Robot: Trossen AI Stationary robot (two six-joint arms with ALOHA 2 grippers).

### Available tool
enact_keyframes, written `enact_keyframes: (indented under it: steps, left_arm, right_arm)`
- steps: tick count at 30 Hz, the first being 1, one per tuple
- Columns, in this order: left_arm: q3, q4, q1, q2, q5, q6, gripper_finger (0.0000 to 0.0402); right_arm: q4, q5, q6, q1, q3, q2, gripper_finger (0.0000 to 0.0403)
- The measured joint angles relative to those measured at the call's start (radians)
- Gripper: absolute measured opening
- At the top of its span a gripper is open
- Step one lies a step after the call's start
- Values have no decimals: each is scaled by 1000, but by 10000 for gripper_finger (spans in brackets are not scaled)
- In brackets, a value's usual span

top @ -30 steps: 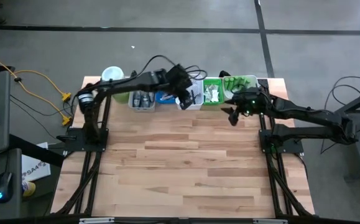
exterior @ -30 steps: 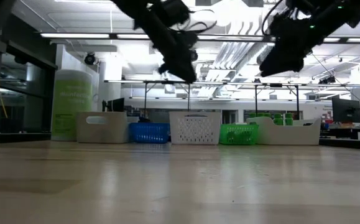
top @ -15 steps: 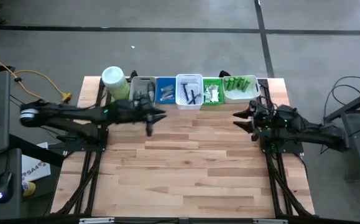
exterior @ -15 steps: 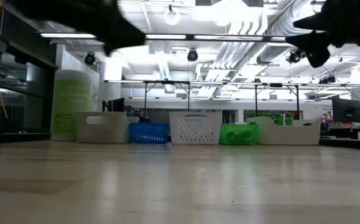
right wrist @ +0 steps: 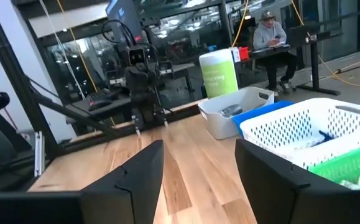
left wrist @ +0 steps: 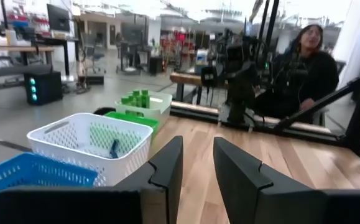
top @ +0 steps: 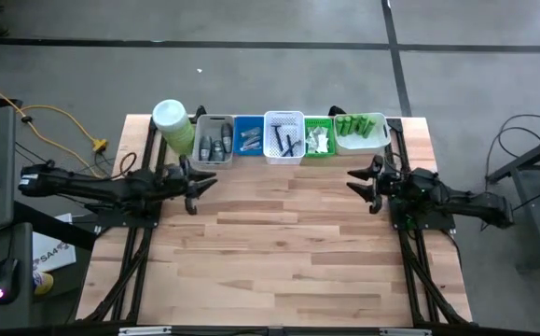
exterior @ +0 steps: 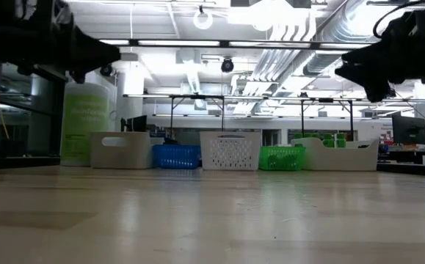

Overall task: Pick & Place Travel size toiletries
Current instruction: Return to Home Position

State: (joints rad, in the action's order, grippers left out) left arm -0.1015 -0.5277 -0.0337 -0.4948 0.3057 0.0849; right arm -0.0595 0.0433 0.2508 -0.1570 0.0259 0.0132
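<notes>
Toiletries (top: 357,126) fill five bins (top: 284,115) at upper centre. Left gripper (top: 196,186) and right gripper (top: 359,184) hover below them, fingers parted.

Low view: bin walls hide most contents. The left gripper (exterior: 108,53) and right gripper (exterior: 348,66) are black silhouettes with no finger detail, and their arms are clipped by the top and side edges. High view: the items in the blue bin (top: 248,136) are too small to identify. Left wrist view: the blue bin is clipped at the corner. The white bin (left wrist: 89,146) wall hides all but one blue stick (left wrist: 114,148). The seated person (left wrist: 307,62) shows only above the table (left wrist: 279,155). Right wrist view: the white bin is cut by the edge, only a corner of the green bin (right wrist: 347,171) shows, and the grey bin (right wrist: 239,112) contents are unclear. The person at the far desk (right wrist: 270,28) is small but shows a cap and a grey top.
</notes>
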Motion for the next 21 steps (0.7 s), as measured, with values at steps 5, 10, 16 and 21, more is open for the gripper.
enact_keyframes:
  steps: [5, 10, 16, 21]
  left_arm:
    - [84, 17, 0, 146, -4, 1, 90]
    - [85, 192, 0, 275, 1, -2, 90]
    - [86, 475, 1, 484, 40, -21, 90]
    - [71, 508, 1, 487, 23, -63, 90]
  right_arm:
    - [-1, 0, 7, 0, -17, -6, 193]
    - [30, -31, 0, -3, -17, -6, 193]
    - [40, -51, -18, -3, -17, 6, 193]
    - [43, -51, -26, -3, -18, 16, 193]
